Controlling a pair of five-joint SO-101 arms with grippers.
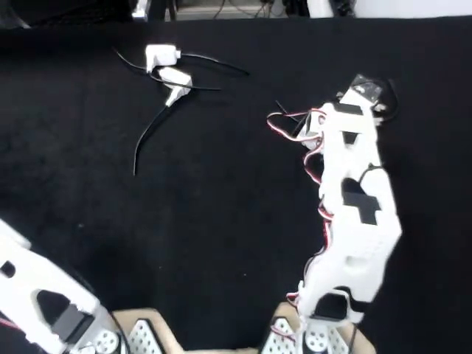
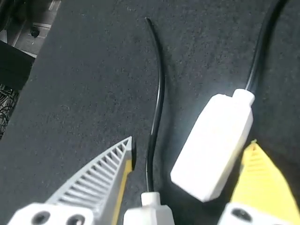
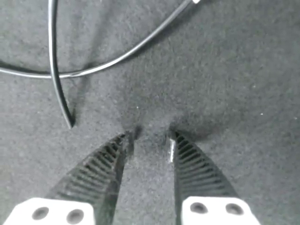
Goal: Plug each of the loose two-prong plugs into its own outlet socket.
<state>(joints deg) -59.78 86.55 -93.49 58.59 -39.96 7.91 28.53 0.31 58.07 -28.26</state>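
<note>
Plug sits inside the open left hand; right hand open near cords

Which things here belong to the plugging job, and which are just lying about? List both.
Job: upper white connector, lower white connector, black cords, left fingers, right fingers.
Just there: black table cover, arm's red-and-white wiring.

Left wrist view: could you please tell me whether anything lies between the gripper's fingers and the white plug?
Yes: a thin black cord lies between the grey finger and the white plug; nothing separates it from the yellow finger.
</note>
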